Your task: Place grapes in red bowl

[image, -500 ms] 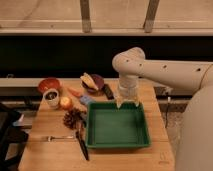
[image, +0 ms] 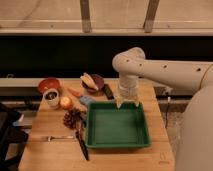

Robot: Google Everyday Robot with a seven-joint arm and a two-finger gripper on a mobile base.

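Observation:
The grapes (image: 72,118), a dark bumpy cluster, lie on the wooden table just left of the green tray. Further back, near the table's far-left corner, stands the red bowl (image: 49,84). My gripper (image: 127,104) hangs fingers-down over the tray's far edge, well right of the grapes and the bowl. Its fingers stand apart with nothing between them.
A green tray (image: 117,142) fills the table's right half. A white cup (image: 51,97) and an orange fruit (image: 65,102) sit between bowl and grapes. A maroon plate (image: 95,81) with yellowish food is at the back. A fork (image: 57,137) and knife (image: 81,142) lie in front.

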